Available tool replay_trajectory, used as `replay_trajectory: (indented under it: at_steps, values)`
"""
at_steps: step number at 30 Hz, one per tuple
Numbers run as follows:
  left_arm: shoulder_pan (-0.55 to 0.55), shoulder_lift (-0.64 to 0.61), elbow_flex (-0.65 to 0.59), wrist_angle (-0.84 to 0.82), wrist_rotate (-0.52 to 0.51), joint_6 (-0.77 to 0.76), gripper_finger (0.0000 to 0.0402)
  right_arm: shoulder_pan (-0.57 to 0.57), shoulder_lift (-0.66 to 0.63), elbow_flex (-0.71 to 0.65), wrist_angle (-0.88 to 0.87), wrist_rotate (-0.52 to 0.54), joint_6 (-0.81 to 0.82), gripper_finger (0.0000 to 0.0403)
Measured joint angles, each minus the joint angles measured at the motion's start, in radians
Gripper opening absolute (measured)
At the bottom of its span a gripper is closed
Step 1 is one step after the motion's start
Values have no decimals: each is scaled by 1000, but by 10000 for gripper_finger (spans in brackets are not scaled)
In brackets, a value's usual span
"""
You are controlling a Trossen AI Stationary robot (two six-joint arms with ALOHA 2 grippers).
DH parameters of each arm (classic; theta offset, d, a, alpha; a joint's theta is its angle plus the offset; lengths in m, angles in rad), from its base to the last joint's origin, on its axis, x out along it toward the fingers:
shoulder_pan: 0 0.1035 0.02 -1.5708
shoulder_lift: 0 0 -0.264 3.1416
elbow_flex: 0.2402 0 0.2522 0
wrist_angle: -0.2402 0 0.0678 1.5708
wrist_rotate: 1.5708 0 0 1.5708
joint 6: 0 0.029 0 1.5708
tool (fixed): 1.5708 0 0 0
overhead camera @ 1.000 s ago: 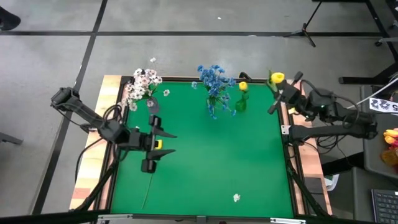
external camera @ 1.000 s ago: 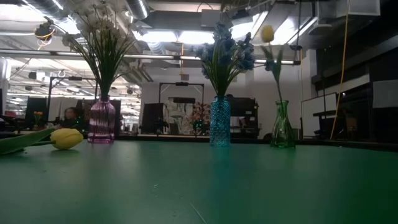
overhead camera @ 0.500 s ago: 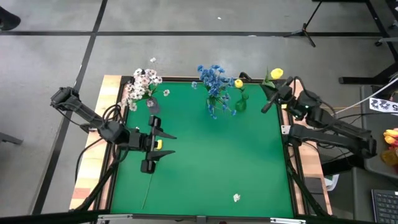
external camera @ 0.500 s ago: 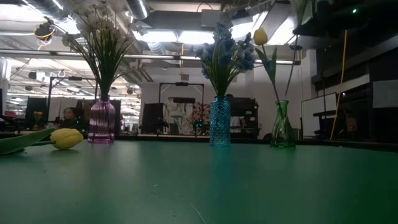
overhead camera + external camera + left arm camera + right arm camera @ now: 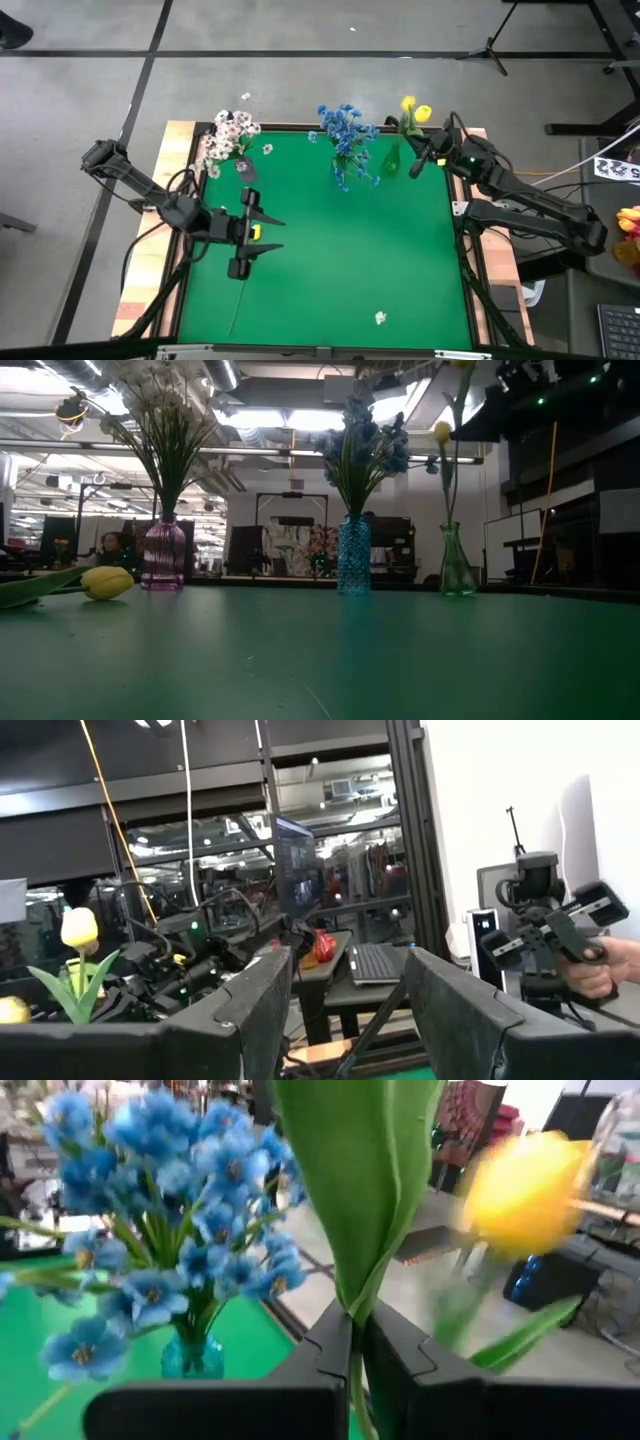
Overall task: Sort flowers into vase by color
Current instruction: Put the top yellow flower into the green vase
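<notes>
- The right gripper [image 5: 421, 160] is up near the far right corner of the green table [image 5: 330, 250]. Its fingers are squeezed tight on the stem of a yellow tulip [image 5: 525, 1192].
- That tulip hangs over the green vase [image 5: 456, 563].
- The left gripper [image 5: 262, 232] waits over the table's left side, fingers apart, holding nothing.
- Another yellow tulip [image 5: 106, 582] lies on the table.
- The blue flowers [image 5: 362, 445] stand in the blue vase [image 5: 353, 556].
- The white flowers [image 5: 165, 420] stand in the pink vase [image 5: 164, 555].
</notes>
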Motion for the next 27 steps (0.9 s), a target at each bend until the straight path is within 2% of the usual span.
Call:
replay_trajectory:
  at_steps: [8,15,22,27]
  values:
    - [0,0,0,-5,0,-1,194,0,-1,-1,0,-65,27,17]
    - [0,0,0,-5,0,-1,194,0,-4,-1,0,-66,26,17]
    - [0,0,0,-5,0,-1,194,0,4,-1,-63,35,68,17]
    - [0,0,0,-8,0,-1,194,0,6,-1,-92,54,72,17]
